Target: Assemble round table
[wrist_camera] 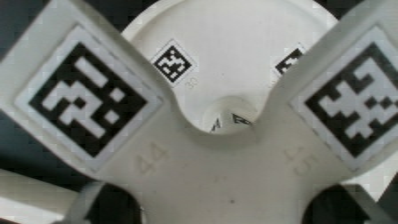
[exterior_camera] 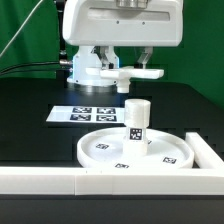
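On the exterior view's left the marker board lies flat on the black table, and we leave it alone. Towards the middle, the gripper hangs above the table with its fingers clamped on the cross-shaped piece, carrying it level in the air, apart from and above the post. That post stands upright on the round disc; we cannot tell whether it is fastened or merely standing. The disc rests on the table just beside the white rail at the exterior view's right.

We judge the step in hand to be seating the cross on the post's top. To do it well we would bring the cross's centre straight over the post, keep it level, lower slowly, and let go only once it sits. A sideways push could tip the post or slide the disc. In the wrist view the cross-shaped piece fills most of the picture with the round disc beneath it, so we would check alignment there.

All the parts look like smooth, matt white plastic bearing black-and-white square tags. The disc is wide with a raised rim, the post a short cylinder, the cross flat with broad arms
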Robot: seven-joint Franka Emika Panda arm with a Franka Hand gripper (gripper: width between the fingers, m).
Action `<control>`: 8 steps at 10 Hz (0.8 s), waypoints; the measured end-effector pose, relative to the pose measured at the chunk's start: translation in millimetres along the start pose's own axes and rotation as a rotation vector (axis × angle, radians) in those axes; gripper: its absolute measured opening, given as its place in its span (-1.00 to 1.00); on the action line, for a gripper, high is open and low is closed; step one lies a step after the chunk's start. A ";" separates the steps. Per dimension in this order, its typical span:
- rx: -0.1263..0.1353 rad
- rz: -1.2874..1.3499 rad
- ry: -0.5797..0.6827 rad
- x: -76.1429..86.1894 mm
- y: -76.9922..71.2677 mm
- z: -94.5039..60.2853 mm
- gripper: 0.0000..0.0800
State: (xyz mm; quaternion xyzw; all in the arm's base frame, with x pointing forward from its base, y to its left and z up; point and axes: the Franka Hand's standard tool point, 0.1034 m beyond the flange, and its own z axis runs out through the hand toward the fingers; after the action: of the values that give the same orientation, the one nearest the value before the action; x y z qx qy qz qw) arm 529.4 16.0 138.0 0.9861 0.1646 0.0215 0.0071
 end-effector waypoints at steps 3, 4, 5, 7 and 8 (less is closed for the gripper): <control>-0.010 -0.046 0.006 25.7 -9.7 -4.9 0.11; -0.011 -0.046 0.001 28.2 -8.1 -0.4 0.11; -0.011 -0.048 -0.006 27.0 -7.6 4.9 0.11; -0.010 -0.053 -0.017 25.6 -11.6 11.6 0.11; -0.009 -0.054 -0.020 25.1 -12.1 13.1 0.11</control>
State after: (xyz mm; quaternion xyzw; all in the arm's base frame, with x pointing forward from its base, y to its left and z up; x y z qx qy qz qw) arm 549.7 35.5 125.7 0.9815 0.1908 0.0124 0.0139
